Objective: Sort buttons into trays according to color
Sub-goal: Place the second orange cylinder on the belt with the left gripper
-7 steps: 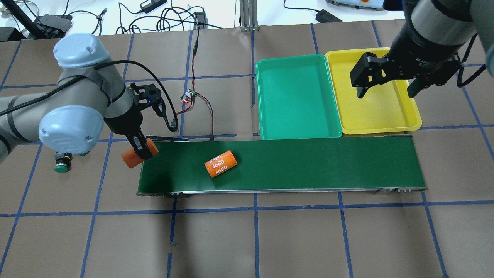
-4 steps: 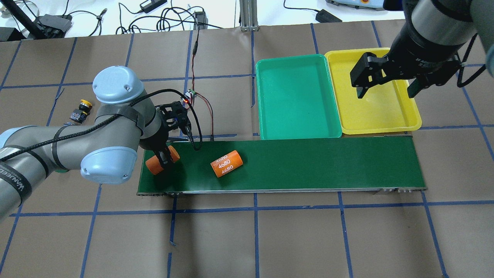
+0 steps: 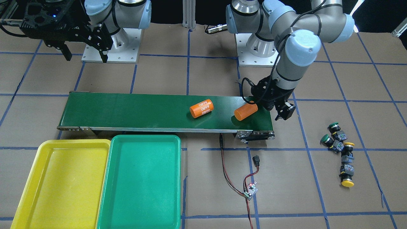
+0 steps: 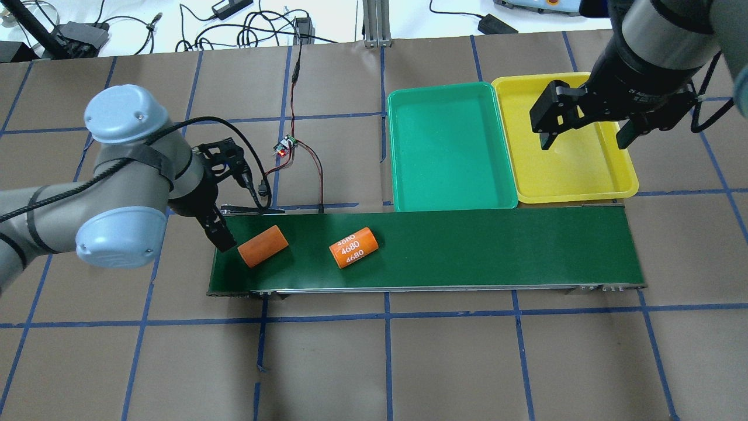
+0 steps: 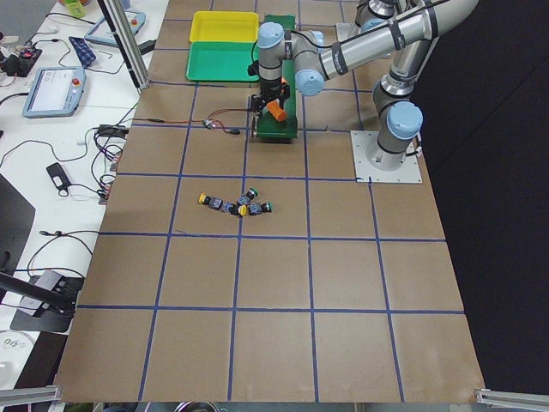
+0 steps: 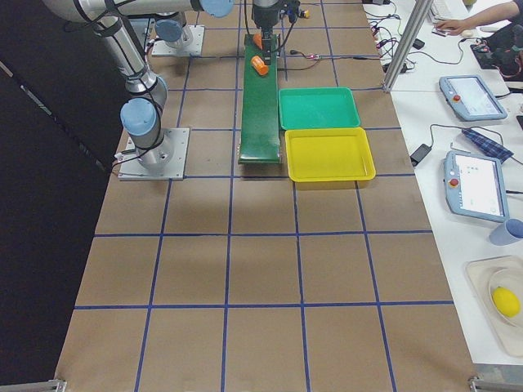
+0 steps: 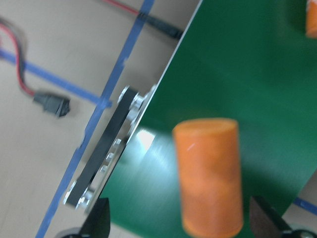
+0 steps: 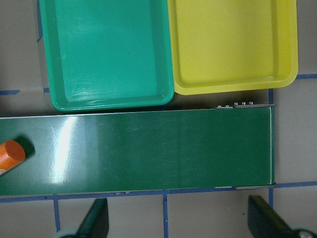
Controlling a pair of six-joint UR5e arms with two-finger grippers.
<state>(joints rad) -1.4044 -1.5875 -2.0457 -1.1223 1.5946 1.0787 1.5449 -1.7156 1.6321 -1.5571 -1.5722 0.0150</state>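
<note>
Four buttons (image 3: 338,149), two green-capped and two yellow-capped, lie in a cluster on the brown table beyond the belt's end, also in the left exterior view (image 5: 233,206). My left arm hides them in the overhead view. The green tray (image 4: 450,152) and yellow tray (image 4: 575,169) sit side by side behind the belt, both empty. My left gripper (image 4: 224,237) is open at the belt's left end, just behind a plain orange cylinder (image 4: 263,246). My right gripper (image 4: 584,137) is open and empty high above the belt's right part.
A long dark-green conveyor belt (image 4: 467,245) crosses the table. A second orange cylinder marked 4680 (image 4: 353,247) lies on it. A small circuit board with red and black wires (image 4: 286,146) lies behind the belt's left part.
My left gripper carried the plain orange cylinder onto the belt's left end, let go and drew back to the left. Both cylinders have shifted right along the belt. The right arm has not moved.
</note>
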